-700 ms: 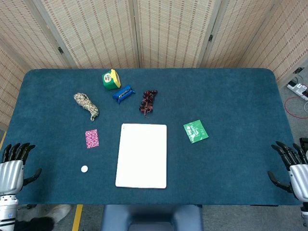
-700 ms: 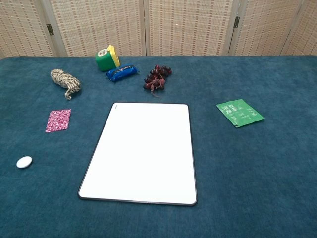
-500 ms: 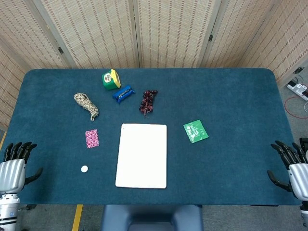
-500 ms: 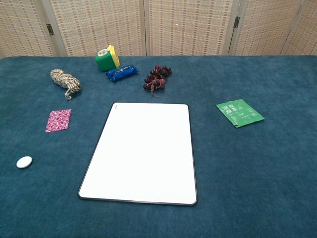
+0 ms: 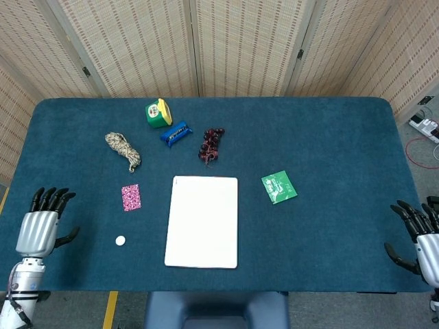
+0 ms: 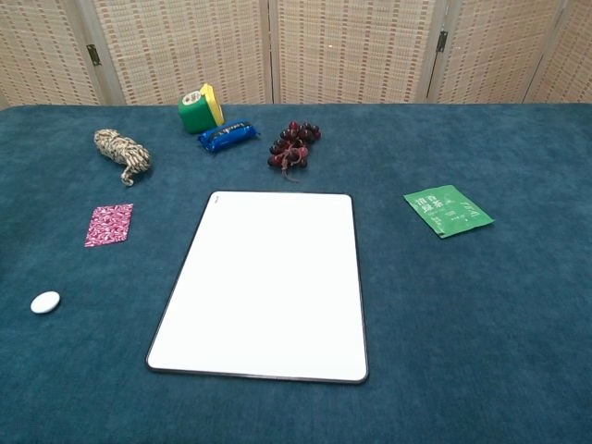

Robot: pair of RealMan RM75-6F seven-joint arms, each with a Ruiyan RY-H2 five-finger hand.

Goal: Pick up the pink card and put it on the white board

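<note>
The pink patterned card lies flat on the blue table, just left of the white board. My left hand hovers open over the table's front left corner, well left of the card, fingers apart and empty. At the front right edge my right hand is open too, far from both card and board. Neither hand shows in the chest view.
A small white pebble-like disc lies in front of the card. Behind it sit a rope bundle, a green-yellow tape measure, a blue packet and dark grapes. A green sachet lies right of the board.
My left hand has moved inward and forward over the table's front left corner, toward the card. The right hand has barely moved. Nothing on the table has moved.
</note>
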